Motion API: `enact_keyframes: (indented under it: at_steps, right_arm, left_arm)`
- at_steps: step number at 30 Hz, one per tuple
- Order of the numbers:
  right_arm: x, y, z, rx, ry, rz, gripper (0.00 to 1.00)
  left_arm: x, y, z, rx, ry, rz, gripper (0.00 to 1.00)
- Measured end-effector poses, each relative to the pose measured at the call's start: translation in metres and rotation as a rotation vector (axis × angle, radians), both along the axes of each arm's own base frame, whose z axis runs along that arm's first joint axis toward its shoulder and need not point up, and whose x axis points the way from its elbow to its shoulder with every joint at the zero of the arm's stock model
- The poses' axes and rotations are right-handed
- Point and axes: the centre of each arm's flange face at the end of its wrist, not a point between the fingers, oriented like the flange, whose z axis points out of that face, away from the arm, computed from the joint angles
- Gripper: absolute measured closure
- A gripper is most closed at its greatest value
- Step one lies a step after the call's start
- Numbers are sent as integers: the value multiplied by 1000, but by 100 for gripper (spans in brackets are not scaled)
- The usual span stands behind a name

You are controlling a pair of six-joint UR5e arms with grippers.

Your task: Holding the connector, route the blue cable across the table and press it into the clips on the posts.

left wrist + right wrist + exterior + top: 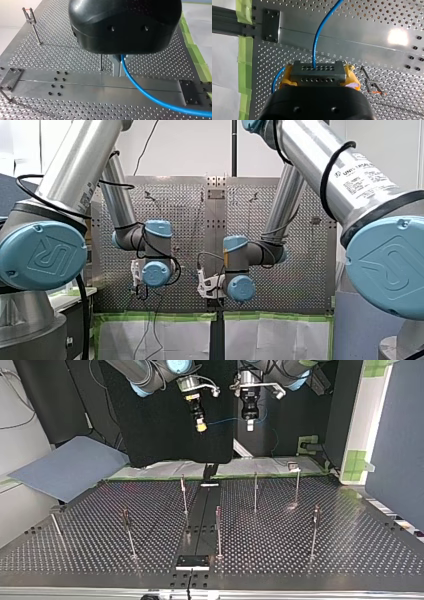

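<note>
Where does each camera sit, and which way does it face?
Front view: behind the arms, facing over the table; my left arm, my right arm show.
Top view: across the table, facing back; my right end effector, my left end effector hang in.
Left wrist view: down past my left end effector.
Right wrist view: down over the held connector.
Both wrist views share the blue cable.

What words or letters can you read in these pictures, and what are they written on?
"UR", as a raised logo: on my left arm's blue joint cap and my right arm's blue joint cap.
"UNIVERSAL ROBOTS", only partly clear: on the white label on my right arm. Its smaller print is too small to read.
Dark lettering on my left arm's tube: too blurred to read.
The top view shows no text; both wrist views show small numbers along the table plate's edge.
</note>
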Motion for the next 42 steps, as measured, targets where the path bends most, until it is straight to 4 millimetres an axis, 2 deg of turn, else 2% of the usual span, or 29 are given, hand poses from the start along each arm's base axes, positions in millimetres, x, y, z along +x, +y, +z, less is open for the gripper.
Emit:
enact_keyframes:
  at_steps: [26,35,42]
  right_arm:
    - [2,0,3,-6,1,-1,100]
    - [27,-16,55,-42,-68,-8,100]
    - [41,-20,96,-45,-120,44,100]
  left_arm:
    - [-3,1,1,12,7,-7,100]
    - [-28,19,7,42,62,-14,100]
    - [-23,25,27,7,48,43,100]
